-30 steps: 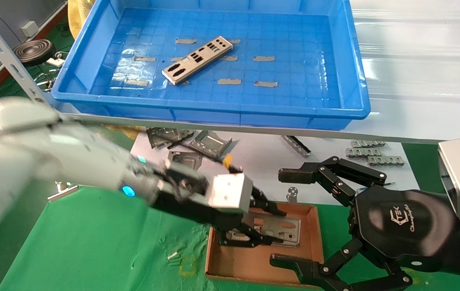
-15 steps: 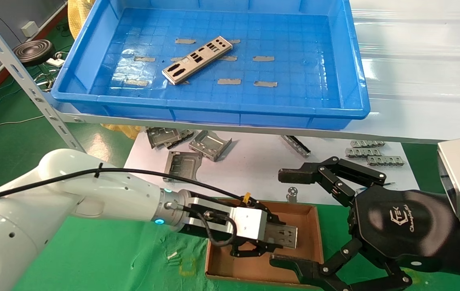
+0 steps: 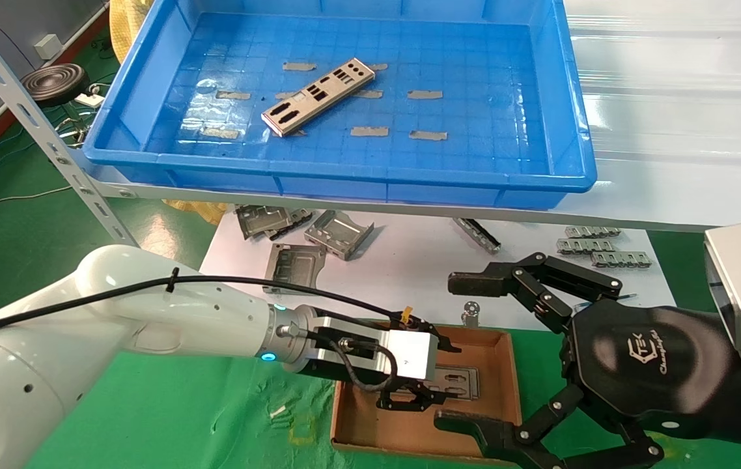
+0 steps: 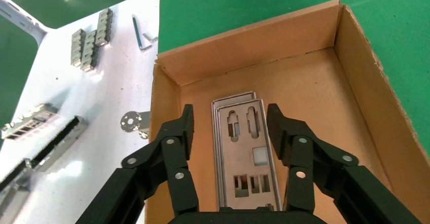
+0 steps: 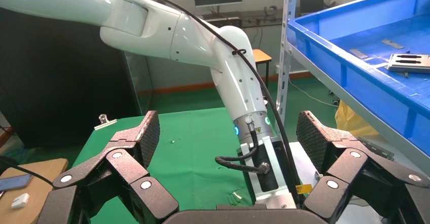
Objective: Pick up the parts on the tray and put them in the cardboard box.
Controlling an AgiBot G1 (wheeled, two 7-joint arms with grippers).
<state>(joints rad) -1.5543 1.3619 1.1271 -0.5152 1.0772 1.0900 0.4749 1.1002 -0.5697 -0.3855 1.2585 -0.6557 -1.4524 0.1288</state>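
Note:
My left gripper point(image 3: 417, 398) is low inside the cardboard box point(image 3: 508, 384), open. In the left wrist view its fingers point(image 4: 178, 133) stand apart on either side of two stacked silver plates point(image 4: 248, 153) that lie flat on the floor of the box point(image 4: 253, 46), with a gap on each side. The plates' far end shows in the head view point(image 3: 458, 382). One more plate point(image 3: 317, 96) lies at an angle in the blue tray point(image 3: 344, 179); it also shows in the right wrist view point(image 5: 408, 62). My right gripper point(image 3: 461, 352) hangs open and empty beside the box.
Bent grey brackets point(image 3: 338, 231) and small connector strips point(image 3: 592, 244) lie on a white sheet between tray and box. Grey tape strips point(image 3: 368, 131) dot the tray floor. A slanted metal shelf upright point(image 3: 38, 130) stands at the left. Green mat surrounds the box.
My left arm has swung in and gone down into the box. Its jaws have opened and the plate it held now lies on the plate in the box. The right arm has not moved.

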